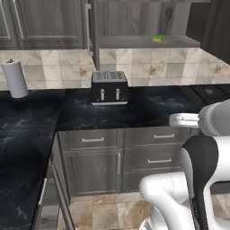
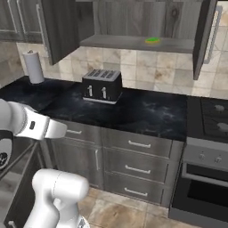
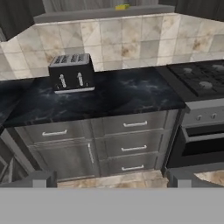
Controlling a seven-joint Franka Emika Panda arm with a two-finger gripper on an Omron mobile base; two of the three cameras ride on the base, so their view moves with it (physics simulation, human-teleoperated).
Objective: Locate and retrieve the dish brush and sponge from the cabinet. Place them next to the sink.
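Open cabinet (image 2: 133, 18), doors swung wide: sponge (image 2: 152, 40) lies on its lowest shelf, at 1 o'clock from the toaster (image 2: 102, 85). The black counter (image 2: 147, 111) between toaster and stove (image 2: 213, 116) is bare. Gripper (image 3: 111, 178), jaws fully spread and holding nothing, faces the drawers.

I see a glossy black marble-veined counter (image 1: 148, 108), matt grey wood-grain on the cabinet (image 2: 62, 26), a shiny black toaster (image 1: 109, 87), and smooth beige stone-look tiles (image 1: 170, 65) on the wall.
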